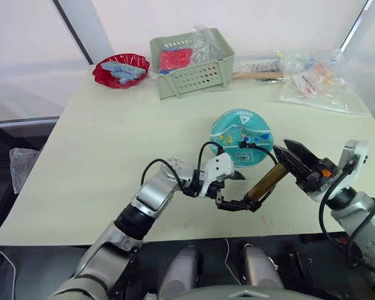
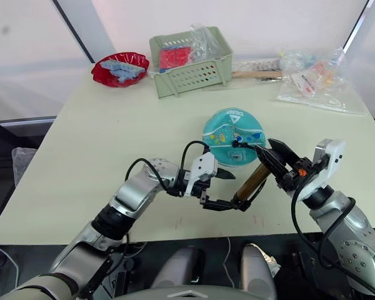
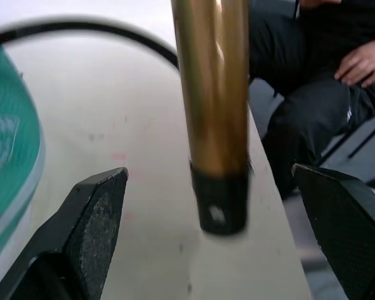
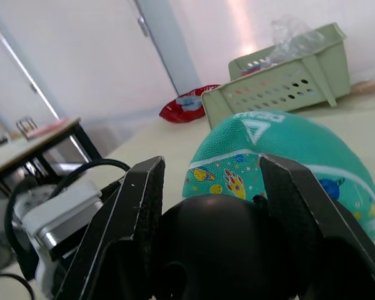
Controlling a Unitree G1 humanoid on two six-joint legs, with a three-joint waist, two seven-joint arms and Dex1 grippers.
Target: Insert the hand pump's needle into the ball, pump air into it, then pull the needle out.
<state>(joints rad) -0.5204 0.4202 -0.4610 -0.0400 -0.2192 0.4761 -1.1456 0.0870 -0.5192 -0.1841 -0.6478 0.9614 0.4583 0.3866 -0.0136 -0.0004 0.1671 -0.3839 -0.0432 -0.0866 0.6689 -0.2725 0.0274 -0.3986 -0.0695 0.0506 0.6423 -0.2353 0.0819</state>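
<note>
The right end effector [image 1: 286, 154] is clenched on the hand pump [image 1: 267, 182] at its far end, just near of the ball [image 1: 242, 137] on the counter [image 1: 112, 156]. The left end effector [image 3: 219, 244] is spread around its lower cap. The metal barrel looks slick, so grip the caps; the needle seems already seated.

Hand pump [image 1: 266, 182] before ball [image 1: 241, 137], basket [image 1: 191, 62] behind.

Silver jointed arms, looping black cables, white wrist housings, black two-fingered left hand [image 1: 232, 189] and right hand [image 1: 289, 152].
</note>
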